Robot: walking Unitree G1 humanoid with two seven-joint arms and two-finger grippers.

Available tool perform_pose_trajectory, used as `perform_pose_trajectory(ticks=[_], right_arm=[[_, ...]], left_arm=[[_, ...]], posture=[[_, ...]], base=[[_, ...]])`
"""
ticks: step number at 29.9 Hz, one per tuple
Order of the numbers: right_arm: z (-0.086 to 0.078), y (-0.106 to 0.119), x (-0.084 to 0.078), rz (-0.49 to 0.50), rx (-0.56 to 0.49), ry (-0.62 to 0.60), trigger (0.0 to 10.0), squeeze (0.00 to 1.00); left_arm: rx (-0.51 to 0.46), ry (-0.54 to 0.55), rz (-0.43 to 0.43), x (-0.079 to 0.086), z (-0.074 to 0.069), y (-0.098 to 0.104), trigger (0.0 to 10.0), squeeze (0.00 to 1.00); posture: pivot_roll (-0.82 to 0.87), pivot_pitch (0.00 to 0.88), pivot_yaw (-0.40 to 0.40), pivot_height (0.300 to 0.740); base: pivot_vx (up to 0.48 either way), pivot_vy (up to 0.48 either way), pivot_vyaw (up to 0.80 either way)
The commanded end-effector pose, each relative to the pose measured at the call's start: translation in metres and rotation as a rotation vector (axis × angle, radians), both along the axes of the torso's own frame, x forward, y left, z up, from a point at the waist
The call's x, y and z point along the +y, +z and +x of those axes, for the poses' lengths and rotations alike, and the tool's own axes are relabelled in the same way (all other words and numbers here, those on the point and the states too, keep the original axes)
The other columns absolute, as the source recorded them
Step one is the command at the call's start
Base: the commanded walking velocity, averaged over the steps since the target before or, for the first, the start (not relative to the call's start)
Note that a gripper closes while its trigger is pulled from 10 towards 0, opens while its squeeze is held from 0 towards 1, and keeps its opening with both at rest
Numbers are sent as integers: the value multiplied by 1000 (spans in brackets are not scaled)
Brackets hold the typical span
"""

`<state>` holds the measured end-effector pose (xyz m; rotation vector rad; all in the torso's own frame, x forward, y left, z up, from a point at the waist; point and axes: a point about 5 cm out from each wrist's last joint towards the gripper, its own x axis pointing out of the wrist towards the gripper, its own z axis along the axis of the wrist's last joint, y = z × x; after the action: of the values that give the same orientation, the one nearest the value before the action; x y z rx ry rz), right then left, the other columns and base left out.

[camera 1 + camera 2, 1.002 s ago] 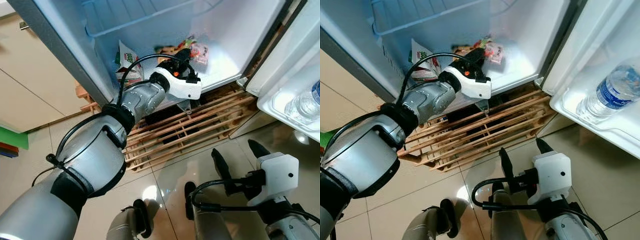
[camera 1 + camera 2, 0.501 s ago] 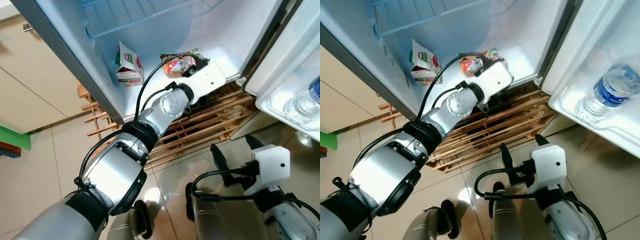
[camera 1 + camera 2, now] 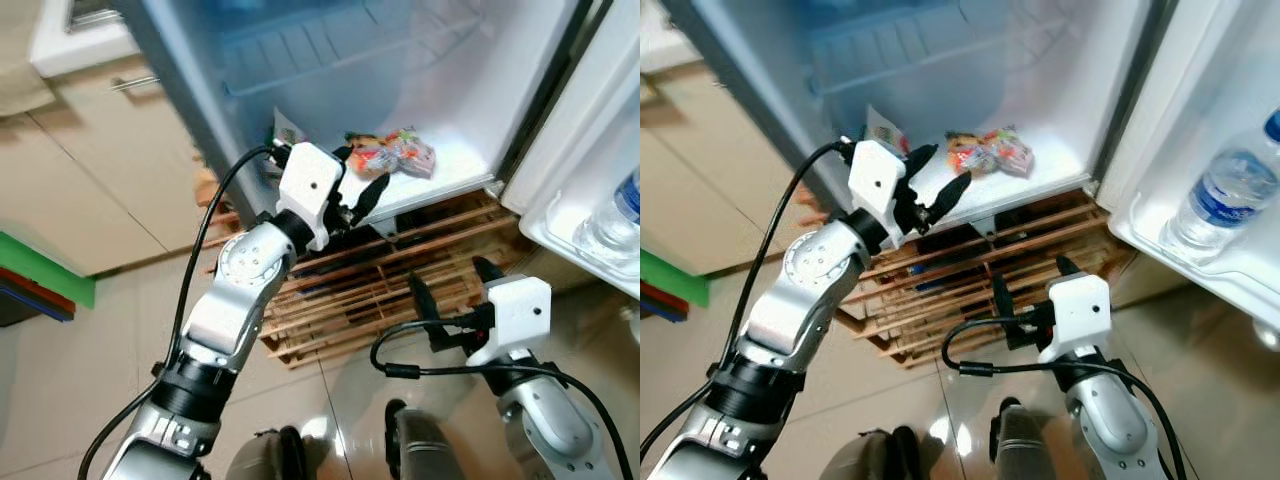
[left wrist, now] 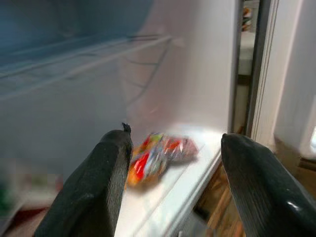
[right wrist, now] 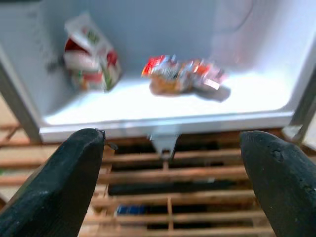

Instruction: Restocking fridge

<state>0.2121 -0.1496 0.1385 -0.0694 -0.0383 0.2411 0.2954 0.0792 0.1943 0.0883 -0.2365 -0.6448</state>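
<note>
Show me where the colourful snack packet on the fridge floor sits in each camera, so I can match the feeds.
Left eye view: snack packet, upper middle, past the open left gripper.
Right eye view, upper middle.
Left wrist view, between the fingers.
Right wrist view, upper middle.
Shared landmark: white fridge floor.

Colourful snack pkts [image 3: 392, 155] lying on fridge floor [image 3: 455, 165]

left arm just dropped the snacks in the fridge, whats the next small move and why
Probably draw the left end effector back out and away from the fridge. Its fingers are open and empty, and the snack packets lie apart from it on the fridge floor, so that placement looks done. The right end effector hangs open and empty below.
</note>
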Motion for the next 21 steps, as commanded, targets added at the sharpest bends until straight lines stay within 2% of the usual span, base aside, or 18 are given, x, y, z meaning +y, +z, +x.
perform_pose_trajectory(ticks=[1, 4, 5, 6, 8, 10, 12, 13, 14, 17, 19, 21], right_arm=[[5, -5, -7, 18, 3, -46, 10000, 243], [15, -11, -21, -2, 10, -147, 10000, 235], [19, -16, -30, -3, 17, -191, 10000, 235], [19, -16, -30, -3, 17, -191, 10000, 235], [21, -21, -34, -6, 26, -195, 10000, 227], [21, -23, -35, -13, 32, -194, 10000, 231], [22, -27, -37, -29, 36, -190, 10000, 227], [22, -27, -37, -29, 36, -190, 10000, 227], [23, -32, -40, -38, 46, -197, 10000, 220], [27, -37, -43, -36, 50, -205, 10000, 220], [31, -38, -42, -33, 46, -205, 10000, 224], [36, -38, -40, -13, 40, -212, 10000, 224]], left_arm=[[64, 43, -21, 15, -11, -6, 10000, 0], [122, 98, -28, 26, -21, -14, 10000, 0], [156, 157, -20, 37, -24, -22, 10000, 0], [156, 157, -20, 37, -24, -22, 10000, 0], [212, 248, -45, 54, -28, -38, 10000, 0], [216, 306, -2, 65, -33, -51, 10000, 0], [247, 371, -4, 78, -40, -64, 10000, 0], [247, 371, -4, 78, -40, -64, 10000, 0], [289, 476, -52, 92, -49, -72, 10000, 0], [336, 549, -84, 95, -58, -82, 10000, 0], [342, 588, -97, 93, -57, -83, 10000, 0], [292, 566, -85, 86, -51, -77, 10000, 0]], posture=[[-129, 22, 114, 740], [-116, 0, 96, 740], [-115, 0, 88, 740], [-115, 0, 88, 740], [-113, 0, 77, 740], [-108, 0, 67, 740], [-104, 0, 57, 740], [-104, 0, 57, 740], [-96, 0, 45, 740], [-93, 0, 43, 740], [-92, 0, 43, 740], [-90, 0, 44, 740]], base=[[0, 0, 0], [0, 0, 0], [0, 0, 0], [0, 0, 0], [0, 0, 0], [0, 0, 0], [0, 0, 0], [0, 0, 0], [0, 0, 0], [0, 0, 0], [0, 0, 0], [0, 0, 0]])
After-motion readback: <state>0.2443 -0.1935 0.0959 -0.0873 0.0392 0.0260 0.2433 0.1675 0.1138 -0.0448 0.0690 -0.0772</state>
